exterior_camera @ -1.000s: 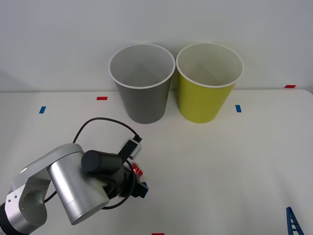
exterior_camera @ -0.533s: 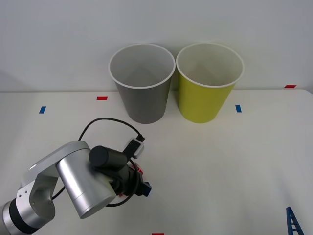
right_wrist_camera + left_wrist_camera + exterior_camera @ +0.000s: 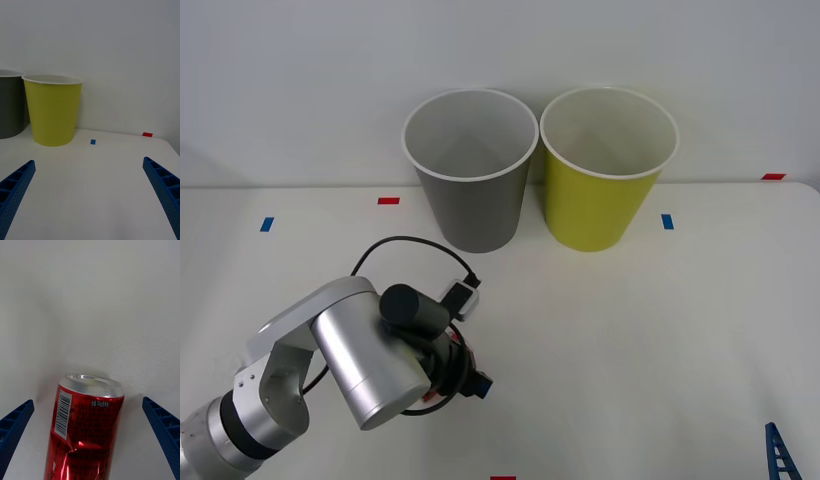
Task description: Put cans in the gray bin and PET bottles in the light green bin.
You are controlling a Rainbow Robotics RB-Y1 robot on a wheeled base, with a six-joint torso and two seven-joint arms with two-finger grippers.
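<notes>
My left gripper (image 3: 90, 450) is spread wide, one blue finger (image 3: 15, 427) at each side of the can (image 3: 84, 427), neither touching it. From the front view the arm hides most of this; I only catch a sliver of red at the can (image 3: 459, 352) and a finger tip (image 3: 480, 384) low over the table (image 3: 630, 330), well short of the bins.

The can lies between the fingers with its silver end pointing away from the wrist, so its long axis runs flat along the table, across the gripper's downward reach, and I judge it to be lying on its side. Its wall has a dent low on the label side.

My worries from here: the can sits a little off centre, nearer one finger, so closing could nudge it and set it rolling before both pads bite. The dented, slick wall may also slip or crumple under the squeeze. And if I grip it crosswise like this, it may hang awkwardly over the gray bin (image 3: 470, 170), which stands just beside the green bin (image 3: 608, 170).

My right gripper (image 3: 90, 195) waits open, off to the right.
</notes>
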